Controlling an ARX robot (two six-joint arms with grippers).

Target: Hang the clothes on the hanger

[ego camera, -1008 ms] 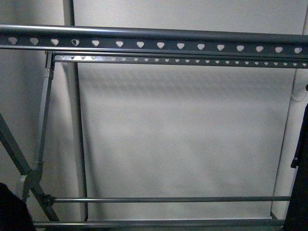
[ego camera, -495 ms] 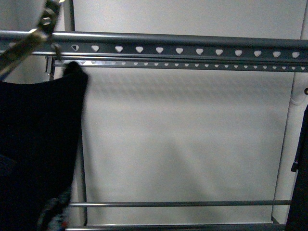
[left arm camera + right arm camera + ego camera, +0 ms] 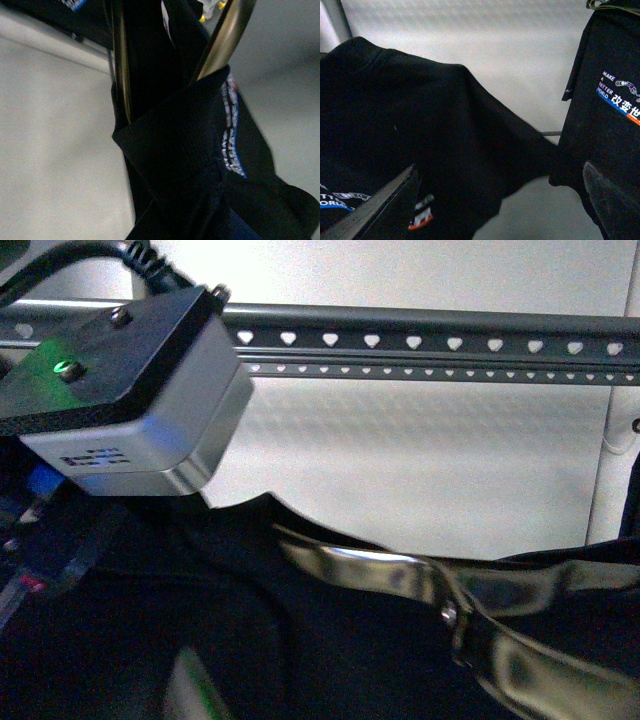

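Note:
The black T-shirt fills the lower front view, below the grey rack rail with its heart-shaped holes. My left arm's wrist housing looms at the upper left, in front of the rail. In the left wrist view my left gripper is shut on a bunched fold of the shirt, and white-and-blue print shows on it. My right gripper is open, its fingers spread on either side of the hanging shirt edge, not touching it.
A second black printed shirt hangs at the right and shows as a dark edge in the front view. A shiny metal hanger crosses the lower front view. A pale wall lies behind the rack.
My left arm has risen and swung close in front of the camera, hiding the rail's left end. The black shirt has spread from the left across the whole lower view.

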